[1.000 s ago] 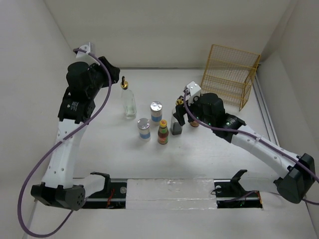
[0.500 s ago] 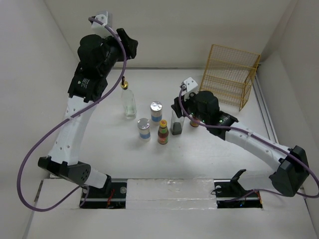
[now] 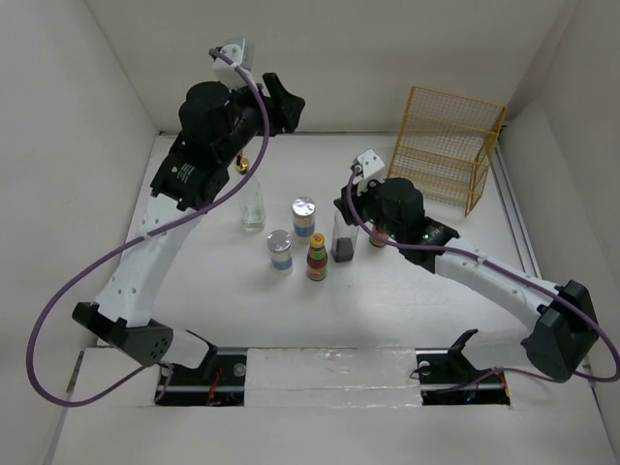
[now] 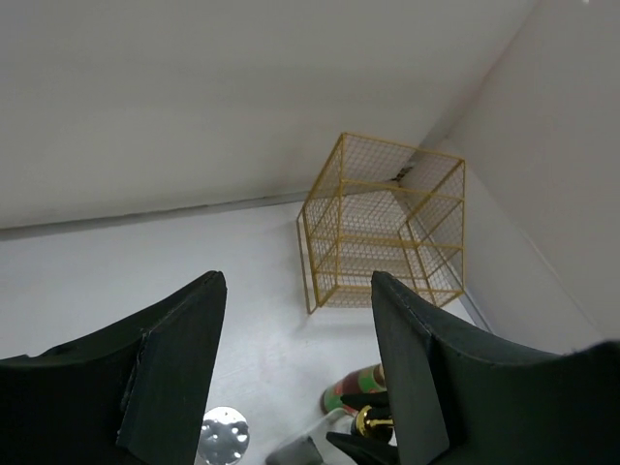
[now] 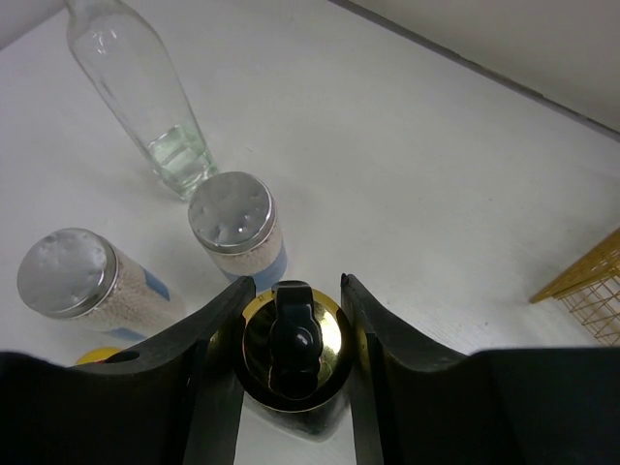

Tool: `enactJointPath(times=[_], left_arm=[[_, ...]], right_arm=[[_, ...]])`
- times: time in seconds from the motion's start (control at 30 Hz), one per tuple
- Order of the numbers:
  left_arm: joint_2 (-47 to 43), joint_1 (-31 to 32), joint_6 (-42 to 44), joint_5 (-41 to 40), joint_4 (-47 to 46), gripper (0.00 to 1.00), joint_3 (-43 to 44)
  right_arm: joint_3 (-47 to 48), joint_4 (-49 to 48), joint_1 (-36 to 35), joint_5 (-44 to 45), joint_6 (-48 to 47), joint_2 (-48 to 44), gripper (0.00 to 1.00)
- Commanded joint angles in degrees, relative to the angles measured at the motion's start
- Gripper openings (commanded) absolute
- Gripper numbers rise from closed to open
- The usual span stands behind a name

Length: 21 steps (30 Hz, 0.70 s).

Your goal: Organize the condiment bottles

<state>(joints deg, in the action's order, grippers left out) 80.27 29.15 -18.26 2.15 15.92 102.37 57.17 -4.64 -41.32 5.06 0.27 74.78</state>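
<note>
Nearest us on the table [image 3: 387, 310] stand the front jar [image 3: 280, 250] and the yellow-capped sauce bottle [image 3: 317, 258], just beside each other. A little beyond them, our right gripper [image 5: 291, 315] is clamped on the spouted bottle [image 5: 291, 341]. Its fingers [image 5: 215, 349] press the gold collar from both sides, and the bottle is upright. The second sauce bottle [image 3: 379, 235] sits just behind that gripper, and the rear jar [image 3: 304, 215] is near on its left. Our right arm reaches low and leftward across the table with its elbow bent. Farther back stands the clear glass bottle [image 3: 253, 205], well below our left gripper [image 4: 295, 368], whose fingers are spread apart around nothing. Our left arm towers high, its wrist aimed toward the yellow wire rack [image 3: 447, 145] in the far right corner.
</note>
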Motion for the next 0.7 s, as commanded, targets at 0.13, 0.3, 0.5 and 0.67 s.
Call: enactJointPath(times=[0.13,0.3,0.5,0.67], left_arm=[[-1.52,-0.49,0.42,-4.00,-3.00,0.58,0.47],[-3.36,-0.49,-0.11,-3.03,-3.62,0.58,-2.17],[-3.37,2.84,0.76,-5.93,-2.56,0.59,-2.70],[-2.84,5.22,2.00,-6.81,-2.04,0.60,-2.70]], right_arm=[[11.80,0.24,-0.43,1.97,-0.27,-4.03,0.00],[29.00,4.99,1.32,1.97,-1.33,-1.06,0.00],[43.62,7.37,8.95,1.97,-1.85,6.33,0.00],[62.77,10.44,16.52,1.97,-2.38,19.06,0.00]])
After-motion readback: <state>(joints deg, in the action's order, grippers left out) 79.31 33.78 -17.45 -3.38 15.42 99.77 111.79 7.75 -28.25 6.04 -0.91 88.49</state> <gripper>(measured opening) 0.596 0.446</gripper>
